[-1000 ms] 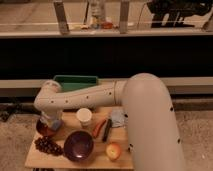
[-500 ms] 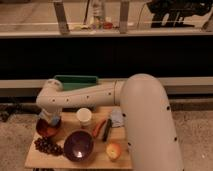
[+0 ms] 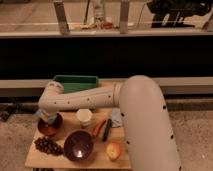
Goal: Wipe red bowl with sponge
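Jaws over dark-red bowl (image 3: 54, 129) — shallow, round

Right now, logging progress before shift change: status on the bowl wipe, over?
Gripper low over red bowl. Pale blue sponge shows at its tip. White cup, grapes close by, neither blocking.

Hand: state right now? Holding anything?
Hand: closed, cannot be told whether holding anything; it is down over the red bowl.
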Robot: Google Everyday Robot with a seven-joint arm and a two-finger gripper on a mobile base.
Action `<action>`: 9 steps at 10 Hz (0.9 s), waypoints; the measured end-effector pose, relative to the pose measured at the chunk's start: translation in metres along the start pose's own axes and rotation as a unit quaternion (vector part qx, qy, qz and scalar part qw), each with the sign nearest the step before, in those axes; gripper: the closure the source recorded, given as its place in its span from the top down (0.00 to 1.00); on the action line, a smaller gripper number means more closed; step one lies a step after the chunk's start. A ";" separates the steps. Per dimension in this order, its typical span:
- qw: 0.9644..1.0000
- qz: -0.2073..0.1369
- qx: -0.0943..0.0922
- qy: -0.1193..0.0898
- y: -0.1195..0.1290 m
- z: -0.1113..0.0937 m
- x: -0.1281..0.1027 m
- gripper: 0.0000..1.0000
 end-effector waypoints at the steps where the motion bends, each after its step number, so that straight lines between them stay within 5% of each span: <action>1: 1.000 -0.006 0.008 0.004 -0.008 0.002 0.003 0.00; 5: 0.999 -0.031 0.027 -0.003 -0.045 0.003 0.003 0.00; 9: 0.998 -0.034 -0.016 -0.043 -0.064 -0.014 -0.004 0.00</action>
